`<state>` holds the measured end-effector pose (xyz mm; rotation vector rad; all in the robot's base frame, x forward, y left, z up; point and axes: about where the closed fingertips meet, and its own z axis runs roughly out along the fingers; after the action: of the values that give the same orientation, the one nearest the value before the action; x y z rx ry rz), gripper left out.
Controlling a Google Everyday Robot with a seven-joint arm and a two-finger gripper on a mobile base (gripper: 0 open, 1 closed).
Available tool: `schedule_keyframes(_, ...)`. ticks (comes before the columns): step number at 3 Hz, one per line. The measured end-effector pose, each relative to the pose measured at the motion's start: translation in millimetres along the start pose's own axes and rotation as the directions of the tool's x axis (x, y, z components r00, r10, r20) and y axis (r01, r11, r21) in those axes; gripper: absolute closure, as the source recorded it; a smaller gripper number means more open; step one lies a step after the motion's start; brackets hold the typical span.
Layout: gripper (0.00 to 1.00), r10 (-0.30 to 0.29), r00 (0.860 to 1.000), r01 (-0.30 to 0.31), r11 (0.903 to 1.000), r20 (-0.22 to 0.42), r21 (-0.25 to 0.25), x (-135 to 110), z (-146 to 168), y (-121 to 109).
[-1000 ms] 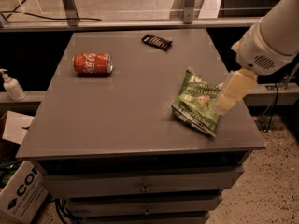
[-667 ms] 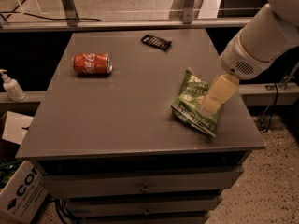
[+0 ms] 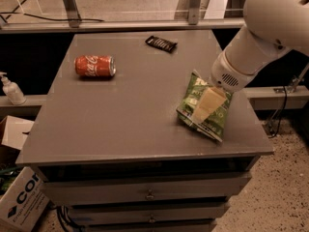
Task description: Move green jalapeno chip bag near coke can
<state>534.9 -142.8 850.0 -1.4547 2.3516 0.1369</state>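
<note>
The green jalapeno chip bag (image 3: 189,102) lies flat on the right side of the grey table (image 3: 130,115), near its front right corner. The red coke can (image 3: 94,65) lies on its side at the table's back left, far from the bag. My gripper (image 3: 203,107), cream-coloured at the end of a thick white arm, reaches in from the upper right and hangs directly over the middle of the bag, covering part of it. I cannot tell whether it touches the bag.
A small flat black packet (image 3: 161,43) lies at the table's back edge. Drawers (image 3: 149,195) sit under the tabletop. A soap bottle (image 3: 10,88) stands on a ledge to the left, and a cardboard box (image 3: 19,202) is on the floor below.
My arm has swung left and down, bringing the gripper from the bag's right edge to over its middle. The bag and can have not moved.
</note>
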Motion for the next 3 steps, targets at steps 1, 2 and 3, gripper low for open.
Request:
schedule_keyframes(1,0.41,0.013,1.0,-0.013,0.9999,0.01,-0.008,-4.3,5.7,2.3)
schedule_keyframes(2,0.64,0.022,1.0,-0.022,0.9997,0.022,-0.014,-9.0,7.5,3.8)
schedule_keyframes(3,0.87,0.033,0.998,-0.033,0.9994,0.045,-0.006,-19.8,1.1,-4.2)
